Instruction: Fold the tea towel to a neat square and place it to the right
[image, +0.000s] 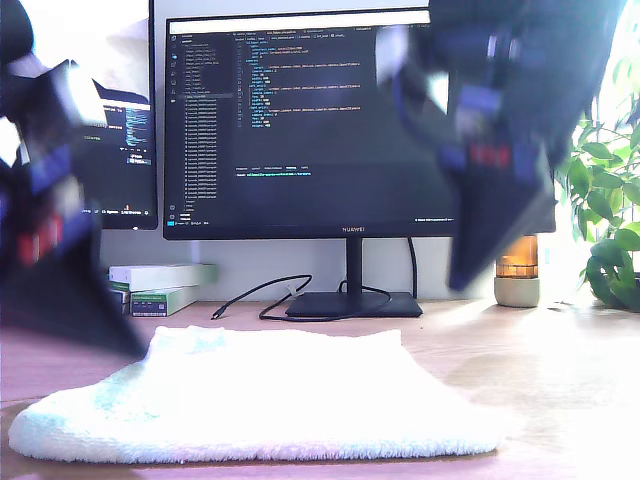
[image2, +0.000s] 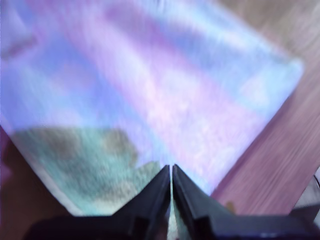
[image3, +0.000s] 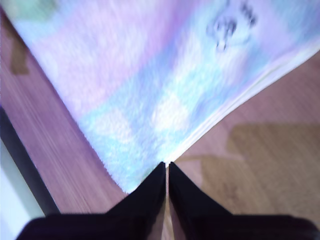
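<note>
Lying folded on the wooden desk (image: 560, 360), the fluffy white terry tea towel (image: 260, 395) spreads beneath my first gripper (image2: 171, 172) and my second gripper (image3: 166, 169), both tapered black jaw pairs pressed together, empty.

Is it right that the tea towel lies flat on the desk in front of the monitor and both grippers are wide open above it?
Not quite. The tea towel does lie before the monitor, but both wrist views show my first gripper and my second gripper shut.
</note>
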